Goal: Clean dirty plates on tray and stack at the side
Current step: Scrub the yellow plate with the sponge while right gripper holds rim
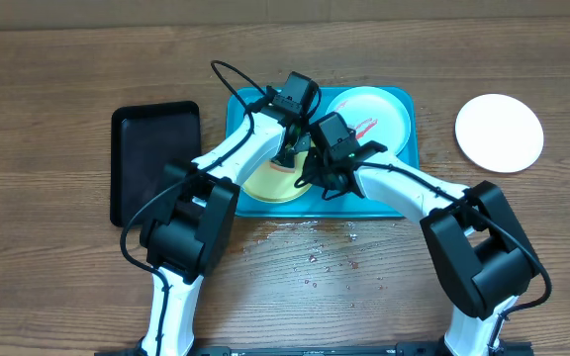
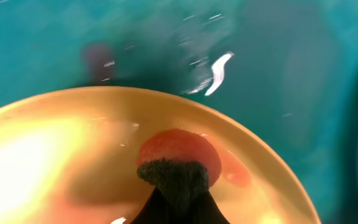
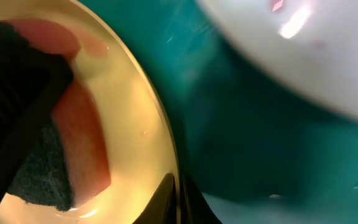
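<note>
The yellow plate (image 1: 270,183) is being scrubbed in the near-left part of the tray (image 1: 399,153). An orange sponge (image 2: 179,155) with a dark scouring layer is being pinched in the left claw (image 1: 287,148) and pressed onto the plate's floor, close to the rim. The plate's right edge is being clamped by the right claw (image 3: 178,193), its fingers pressed together on the rim, so the plate is being steadied against the rubbing.

A reddish wet film is being shown around the sponge in the left wrist view, so the plate is judged not yet clean. The step is probably best done with short overlapping strokes, the sponge being held flat and worked outward to the rim. The rim grip is best held firm throughout, or the plate may be slid or tipped on the wet tray.

The mint plate (image 1: 374,114), marked with a red smear, is being left at the far right of the tray. The white plate (image 1: 499,133) is lying on the worktop (image 1: 67,69), well to the right of the tray. Droplets (image 1: 315,259) are being shown in front of the tray, and a black tray (image 1: 151,163) beside it on the left.

No brand, label or writing is being shown legibly.
</note>
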